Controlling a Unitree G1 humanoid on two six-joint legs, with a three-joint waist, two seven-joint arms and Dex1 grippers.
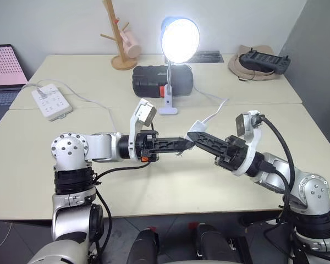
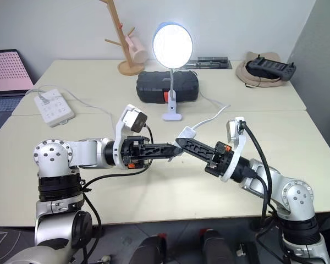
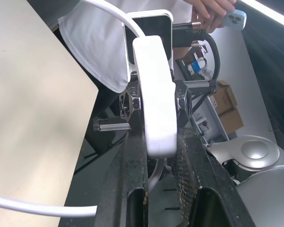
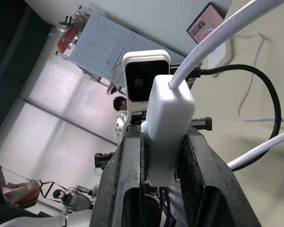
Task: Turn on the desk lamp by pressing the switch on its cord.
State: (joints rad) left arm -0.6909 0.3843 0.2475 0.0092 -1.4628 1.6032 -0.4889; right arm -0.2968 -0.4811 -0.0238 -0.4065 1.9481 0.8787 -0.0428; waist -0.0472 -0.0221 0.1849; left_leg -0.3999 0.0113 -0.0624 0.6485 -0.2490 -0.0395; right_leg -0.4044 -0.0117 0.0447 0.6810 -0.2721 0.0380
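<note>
While the table [image 1: 154,187] is spreading pale and wide beneath me, I am holding both arms level above its near half, their tips meeting in the middle. Back on the table, a black case [image 1: 154,80] is lying behind the desk lamp [image 1: 179,41], whose blue-shaded bulb is glowing brightly on its thin neck and small white base. A wooden mug tree [image 1: 120,38] is standing beside the case, and a white power strip [image 1: 51,100] is resting toward my left. The cord [image 1: 212,116] is running from the lamp's base across the table and rising to my jaws. My left jaws [image 1: 186,144] are clenching the switch [image 3: 156,99] from one side, and my right jaws [image 1: 193,136] are closing on that same switch from the other, while it is hanging in the air between them.
</note>
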